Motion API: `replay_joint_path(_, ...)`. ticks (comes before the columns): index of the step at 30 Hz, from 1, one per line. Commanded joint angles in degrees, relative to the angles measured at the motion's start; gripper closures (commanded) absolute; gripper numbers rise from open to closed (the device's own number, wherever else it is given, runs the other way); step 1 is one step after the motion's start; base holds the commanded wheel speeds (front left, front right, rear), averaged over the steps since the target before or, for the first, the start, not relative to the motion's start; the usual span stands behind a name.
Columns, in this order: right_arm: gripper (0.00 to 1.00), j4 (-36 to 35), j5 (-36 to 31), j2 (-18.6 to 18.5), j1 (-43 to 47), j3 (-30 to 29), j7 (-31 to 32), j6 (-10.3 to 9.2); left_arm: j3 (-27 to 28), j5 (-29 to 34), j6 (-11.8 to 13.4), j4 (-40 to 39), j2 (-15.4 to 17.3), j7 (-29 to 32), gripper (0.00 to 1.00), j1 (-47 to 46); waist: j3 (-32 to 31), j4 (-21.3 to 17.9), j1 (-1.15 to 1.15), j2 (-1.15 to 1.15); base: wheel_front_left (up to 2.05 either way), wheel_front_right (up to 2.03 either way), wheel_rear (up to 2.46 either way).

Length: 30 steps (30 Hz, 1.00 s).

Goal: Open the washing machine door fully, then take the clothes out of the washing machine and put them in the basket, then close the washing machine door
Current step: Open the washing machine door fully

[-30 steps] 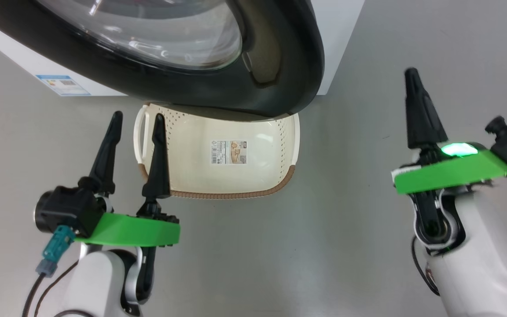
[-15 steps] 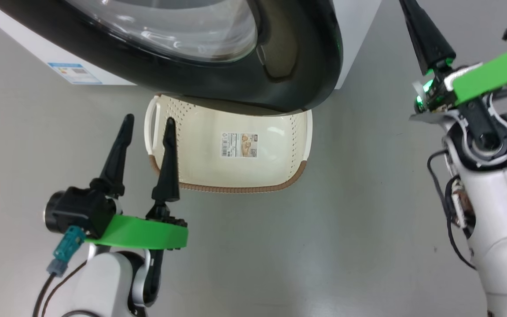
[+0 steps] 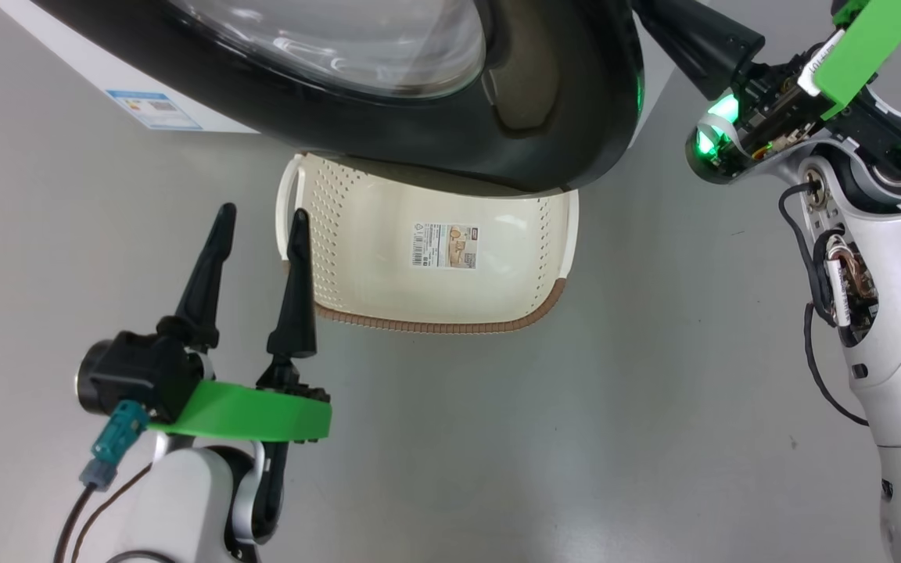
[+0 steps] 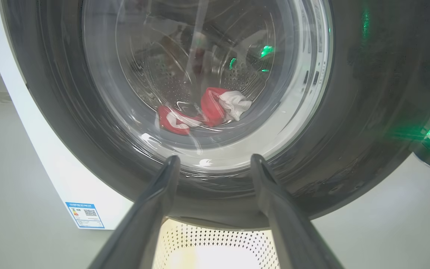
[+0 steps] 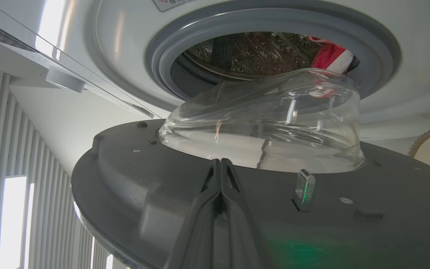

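Since a second ago the right arm has swung up from the lower right of the head view to its upper right corner, beside the door's outer edge, and the whole head view has shifted as well, so the camera has moved; the left arm holds about the same pose. The washing machine door (image 3: pixel 560 148) stands partly open, its glossy black rim hanging over the far end of the basket (image 3: pixel 333 234). From the right wrist view its grey inner face and bulging glass bowl are swung clear of the grey gasket (image 5: pixel 162 56). The clothes (image 4: pixel 215 108), red with white parts, lie low in the steel drum of the washing machine (image 4: pixel 73 183), seen through the glass. The basket sits on the floor (image 3: pixel 576 438) just in front of the machine, with a sticker (image 3: pixel 445 234) on its bottom. The right gripper (image 5: pixel 220 161) points across the door's inner face with its two fingers pressed together on nothing; whether they touch the door I cannot tell. The left gripper (image 3: pixel 263 211) hovers over the floor at the basket's left end, fingers spread apart and holding nothing, one finger overlapping the basket's left wall. A small blue label (image 3: pixel 155 109) marks the machine's low corner.
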Motion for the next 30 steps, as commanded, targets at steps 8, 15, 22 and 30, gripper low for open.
replay_joint_path(8, 1.00, -1.6, -0.3, 0.3, -1.2, 1.6, 3.6, 0.39, 2.9, -0.9, 1.1, -1.9, 1.1, -0.4, 0.00, 1.1, -0.2, 0.1, 0.00, 0.00, 0.00, 0.00, 0.00)
replay_joint_path(15, 1.00, -2.4, -1.1, 0.8, 1.6, 1.9, 5.1, 0.39, 3.9, -1.3, 1.5, -2.2, 1.1, -0.4, 0.00, 1.7, -2.2, 0.7, 0.00, 0.00, 0.00, 0.00, 0.00)
replay_joint_path(22, 1.00, -2.4, -2.1, 1.7, 4.2, 2.7, 6.1, 0.39, 4.2, -1.6, 1.8, -2.1, 1.1, -0.4, 0.00, 2.9, -4.5, 1.7, 0.00, 0.00, 0.00, 0.00, 0.00)
replay_joint_path(30, 1.00, -1.8, -2.7, 3.1, 8.1, 3.7, 6.9, 0.39, 5.0, -1.8, 2.1, -2.1, 1.1, -0.4, 0.00, 5.1, -8.0, 3.5, 0.00, 0.00, 0.00, 0.00, 0.00)
